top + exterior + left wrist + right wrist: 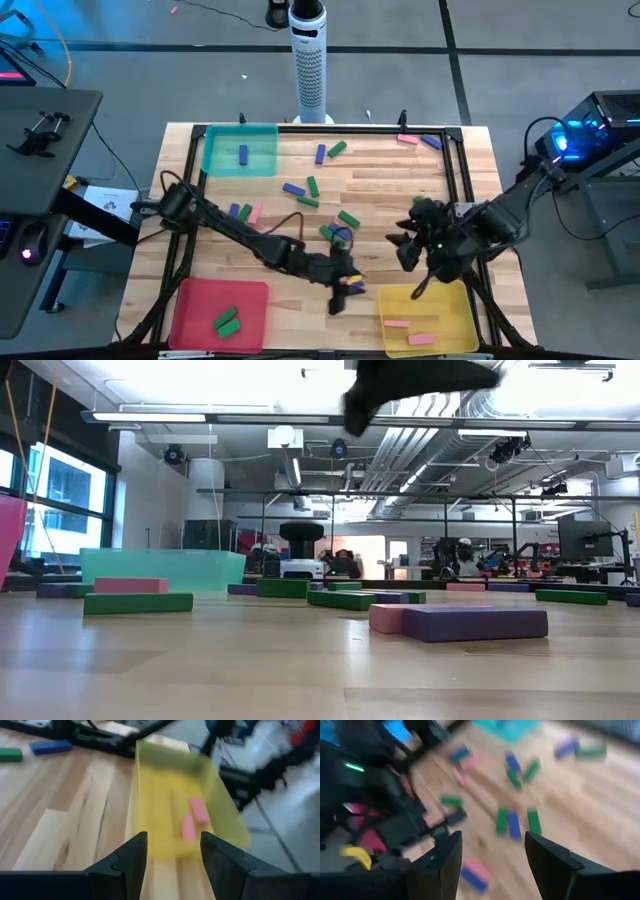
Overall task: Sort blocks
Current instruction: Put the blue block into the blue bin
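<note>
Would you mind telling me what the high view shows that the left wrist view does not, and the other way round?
Only the high view shows the teal tray holding one blue block, the red tray holding green blocks, the right gripper above the table near the yellow tray's far edge, and the loose blocks spread across the table.

Only the left wrist view shows the left gripper from close up, its fingers apart with nothing between them.

Both show the yellow tray with two pink blocks inside.
</note>
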Robot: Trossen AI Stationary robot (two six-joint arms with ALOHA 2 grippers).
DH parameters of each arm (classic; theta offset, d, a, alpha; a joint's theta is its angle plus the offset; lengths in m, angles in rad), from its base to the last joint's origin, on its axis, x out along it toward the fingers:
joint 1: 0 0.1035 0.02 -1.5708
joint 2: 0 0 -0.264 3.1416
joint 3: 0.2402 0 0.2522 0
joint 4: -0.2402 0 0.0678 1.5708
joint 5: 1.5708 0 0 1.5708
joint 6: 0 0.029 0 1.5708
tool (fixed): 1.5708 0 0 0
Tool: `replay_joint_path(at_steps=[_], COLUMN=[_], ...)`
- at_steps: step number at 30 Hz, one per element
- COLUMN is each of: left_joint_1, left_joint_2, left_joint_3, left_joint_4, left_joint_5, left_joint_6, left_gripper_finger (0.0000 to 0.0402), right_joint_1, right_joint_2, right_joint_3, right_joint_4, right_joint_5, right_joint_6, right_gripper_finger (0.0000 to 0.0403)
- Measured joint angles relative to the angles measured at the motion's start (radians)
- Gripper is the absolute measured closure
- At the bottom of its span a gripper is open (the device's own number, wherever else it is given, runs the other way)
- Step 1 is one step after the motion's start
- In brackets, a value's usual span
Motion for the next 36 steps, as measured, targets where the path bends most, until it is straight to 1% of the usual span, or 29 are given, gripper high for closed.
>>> replay_joint_path(at_steps=[2,4,5,6,9,12,15,18,22,23,24,25,27,30,33,34,36], left_joint_1=[0.0,0.0,0.0,0.0,0.0,-0.001,0.008,0.025,0.045,0.049,0.054,0.059,0.068,0.081,0.094,0.099,0.106], left_joint_2=[0.019,0.03,0.031,0.027,0.023,0.015,0.015,0.016,0.016,0.016,0.016,0.016,0.016,0.016,0.016,0.016,0.016], left_joint_3=[0.075,0.15,0.176,0.207,0.283,0.34,0.359,0.36,0.36,0.36,0.36,0.36,0.36,0.36,0.36,0.36,0.36], left_joint_4=[-0.091,-0.156,-0.199,-0.249,-0.369,-0.459,-0.487,-0.489,-0.494,-0.496,-0.495,-0.494,-0.485,-0.486,-0.478,-0.477,-0.479], left_joint_5=[-0.037,-0.055,-0.058,-0.06,-0.058,-0.057,-0.056,-0.056,-0.056,-0.056,-0.056,-0.056,-0.056,-0.056,-0.056,-0.056,-0.056], left_joint_6=[-0.049,-0.082,-0.096,-0.111,-0.113,-0.075,-0.039,-0.055,-0.109,-0.116,-0.119,-0.119,-0.119,-0.12,-0.123,-0.127,-0.144], left_gripper_finger=[0.0229,0.0229,0.0229,0.0229,0.0229,0.0229,0.0229,0.0229,0.0229,0.0229,0.0229,0.0229,0.0229,0.0229,0.0229,0.0229,0.0229], right_joint_1=[-0.025,-0.046,-0.061,-0.084,-0.157,-0.289,-0.427,-0.558,-0.7,-0.731,-0.753,-0.773,-0.811,-0.867,-0.908,-0.92,-0.942], right_joint_2=[0.019,0.032,0.036,0.032,-0.033,-0.087,-0.152,-0.175,-0.171,-0.155,-0.14,-0.135,-0.115,-0.08,-0.016,0.006,0.059], right_joint_3=[0.0,0.0,-0.004,-0.02,-0.142,-0.309,-0.498,-0.647,-0.791,-0.789,-0.764,-0.754,-0.748,-0.745,-0.747,-0.747,-0.747], right_joint_4=[-0.104,-0.258,-0.315,-0.302,-0.237,-0.303,-0.265,-0.243,-0.187,-0.192,-0.184,-0.136,-0.115,-0.043,-0.038,-0.037,-0.04], right_joint_5=[-0.115,-0.228,-0.276,-0.308,-0.357,-0.495,-0.579,-0.625,-0.649,-0.661,-0.647,-0.624,-0.608,-0.692,-0.788,-0.805,-0.804], right_joint_6=[0.106,0.193,0.219,0.202,0.066,-0.049,-0.184,-0.343,-0.527,-0.564,-0.603,-0.646,-0.703,-0.768,-0.862,-0.889,-0.927], right_gripper_finger=[0.0209,0.0213,0.0215,0.0217,0.0224,0.0232,0.0238,0.024,0.024,0.0241,0.0242,0.0242,0.0242,0.0242,0.0233,0.0225,0.0204])
